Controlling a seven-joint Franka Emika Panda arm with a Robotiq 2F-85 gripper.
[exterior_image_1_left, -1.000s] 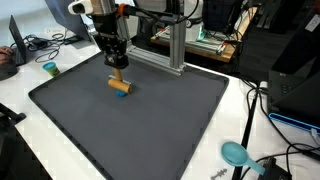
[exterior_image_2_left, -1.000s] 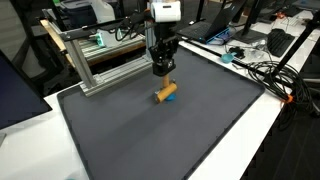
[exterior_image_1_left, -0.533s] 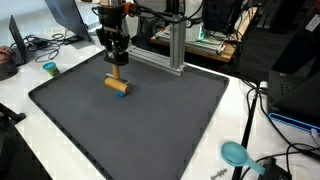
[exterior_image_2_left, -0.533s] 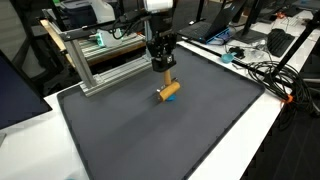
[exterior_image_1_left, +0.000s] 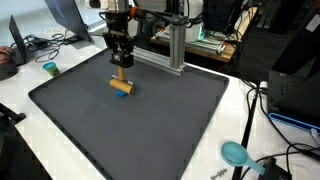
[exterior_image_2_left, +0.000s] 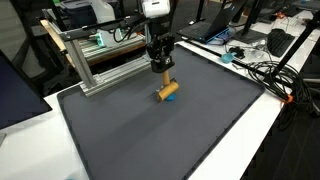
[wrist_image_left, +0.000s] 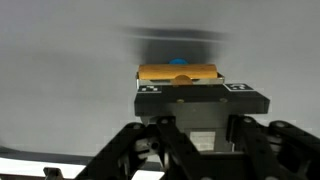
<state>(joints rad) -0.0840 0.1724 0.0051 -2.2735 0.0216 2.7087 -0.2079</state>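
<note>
One gripper (exterior_image_1_left: 121, 67) over wooden roller (exterior_image_1_left: 120, 86), dark mat (exterior_image_1_left: 160, 125)

On the white table (exterior_image_1_left: 20, 90), a dark mat (exterior_image_1_left: 150, 125) with a wooden roller (exterior_image_1_left: 121, 86) atop.

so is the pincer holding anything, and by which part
Yes, the pincer grips the wooden roller by its handle; the blue lump is separate, on the mat.
</note>
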